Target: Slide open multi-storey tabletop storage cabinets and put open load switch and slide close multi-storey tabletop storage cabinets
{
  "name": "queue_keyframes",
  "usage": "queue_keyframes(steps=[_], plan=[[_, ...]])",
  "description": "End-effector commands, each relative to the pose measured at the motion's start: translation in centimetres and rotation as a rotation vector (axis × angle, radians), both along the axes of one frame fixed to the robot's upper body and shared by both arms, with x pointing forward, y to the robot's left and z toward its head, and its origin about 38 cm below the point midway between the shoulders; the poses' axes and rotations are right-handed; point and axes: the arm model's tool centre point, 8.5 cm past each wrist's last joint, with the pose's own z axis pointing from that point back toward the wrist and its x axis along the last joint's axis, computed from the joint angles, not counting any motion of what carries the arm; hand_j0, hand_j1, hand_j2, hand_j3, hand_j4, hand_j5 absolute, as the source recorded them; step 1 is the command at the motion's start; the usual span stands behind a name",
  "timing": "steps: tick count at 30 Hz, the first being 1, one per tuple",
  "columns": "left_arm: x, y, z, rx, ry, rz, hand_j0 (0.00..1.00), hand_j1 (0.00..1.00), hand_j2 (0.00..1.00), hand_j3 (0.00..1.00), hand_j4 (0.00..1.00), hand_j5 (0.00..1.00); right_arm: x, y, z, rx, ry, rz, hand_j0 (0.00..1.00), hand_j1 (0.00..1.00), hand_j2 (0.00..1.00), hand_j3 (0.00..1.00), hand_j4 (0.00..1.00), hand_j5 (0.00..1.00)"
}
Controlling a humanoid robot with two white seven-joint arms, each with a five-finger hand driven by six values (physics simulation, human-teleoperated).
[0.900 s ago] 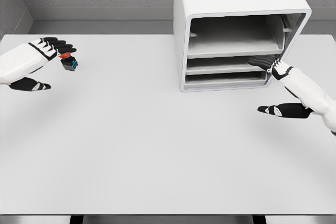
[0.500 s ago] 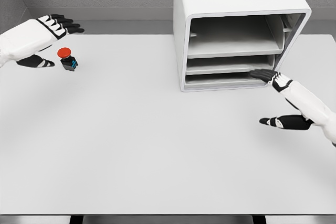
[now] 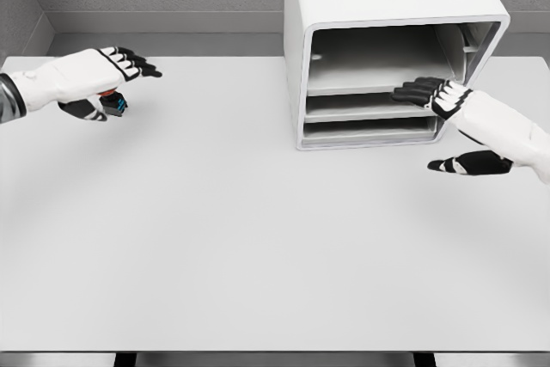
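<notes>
One white three-shelf cabinet (image 3: 387, 49) stands far right; one red-capped black switch (image 3: 114, 104) sits under the open left hand (image 3: 90, 79); the right hand (image 3: 468, 118) is open too.

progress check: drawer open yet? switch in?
Done: nothing visibly; every drawer of the cabinet sits inside the frame. In hand: right hand is at the middle drawer front, fingers extended, no grasp visible. Left hand is over the load switch on the table, fingers open. Left: pull drawer, place switch, close.
</notes>
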Motion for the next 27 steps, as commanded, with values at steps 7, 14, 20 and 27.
queue_keyframes(steps=[7,14,20,27], plan=[[1.6,2.2,-2.4,0.028,0.084,0.099,1.00,1.00,1.00,1.00,1.00,1.00,0.4,0.1,0.1,-0.119,0.000,0.006,1.00,1.00,1.00,1.00,1.00,1.00],[3.0,1.6,-2.6,0.027,0.098,0.117,1.00,1.00,1.00,1.00,1.00,1.00,2.5,3.6,0.5,-0.290,-0.074,0.047,0.94,0.94,0.94,0.94,0.94,0.94],[4.3,1.6,-3.4,0.024,0.130,0.160,1.00,1.00,1.00,1.00,1.00,1.00,3.4,4.5,0.8,-0.277,-0.090,0.051,0.94,0.94,0.94,0.94,0.94,0.94],[5.0,1.9,-3.3,0.021,0.133,0.188,1.00,1.00,1.00,1.00,1.00,1.00,5.6,5.2,0.1,-0.270,-0.064,0.043,0.94,0.94,0.94,0.94,0.94,0.94]])
